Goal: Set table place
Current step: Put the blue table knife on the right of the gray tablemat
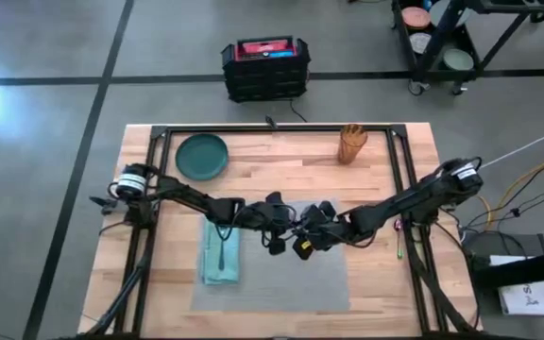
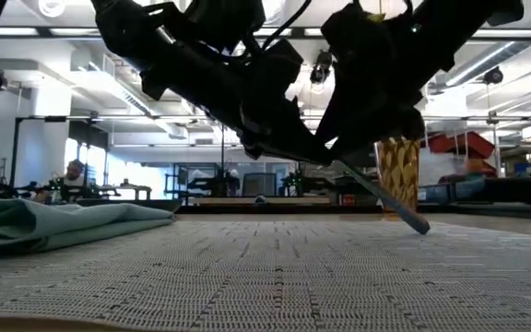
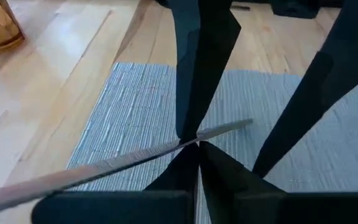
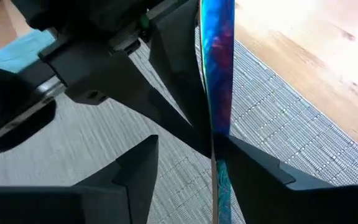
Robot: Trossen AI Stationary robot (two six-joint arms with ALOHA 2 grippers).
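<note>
Grey woven placemat (image 2: 275,277) fills the low view's foreground, lying lower centre on the table (image 1: 376,170) in the high view. Above its upper edge, the left gripper (image 1: 280,236) and right gripper (image 1: 302,238) meet, only the left pinching one slim knife (image 2: 385,203) slanting down toward the mat.

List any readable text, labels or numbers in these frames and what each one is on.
None readable.
Black crate on the floor beyond the table: red and blue packaging inside, print too blurred to read.
White sheet on the floor at the table's right: marks too small to read.
Placemat, napkin, plate: no text.
</note>
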